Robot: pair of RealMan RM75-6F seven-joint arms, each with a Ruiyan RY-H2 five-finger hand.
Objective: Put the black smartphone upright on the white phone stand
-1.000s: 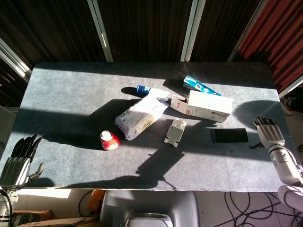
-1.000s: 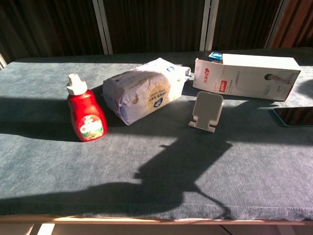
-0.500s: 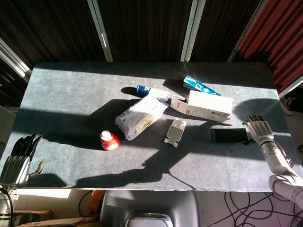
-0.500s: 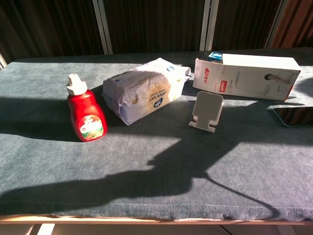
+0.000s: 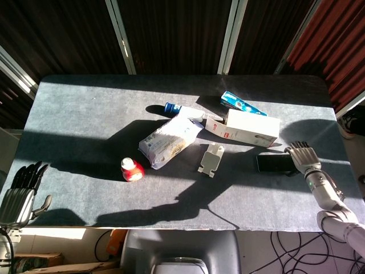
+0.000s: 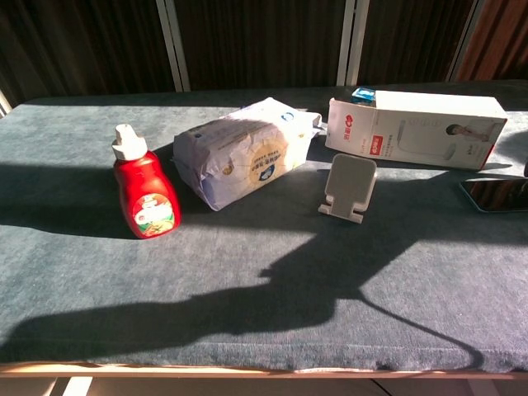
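The black smartphone (image 5: 274, 163) lies flat on the table to the right of the white phone stand (image 5: 210, 159). In the chest view the smartphone (image 6: 495, 195) shows at the right edge and the stand (image 6: 350, 187) stands upright mid-table with nothing on it. My right hand (image 5: 300, 156) is down at the phone's right end with fingers spread, overlapping its edge; whether it touches is unclear. My left hand (image 5: 20, 192) hangs off the table's front-left corner, fingers apart, holding nothing.
A white carton (image 5: 248, 128) lies just behind the phone and stand. A white pouch (image 5: 169, 141), a red bottle (image 5: 132, 169), a blue-capped tube (image 5: 181, 109) and a blue toothpaste box (image 5: 239, 103) sit across the middle of the grey table (image 5: 85, 114).
My right hand has moved left from beside the table's right edge to the phone's right end. The arm's shadow has shifted slightly across the front of the table. The left hand stays put.
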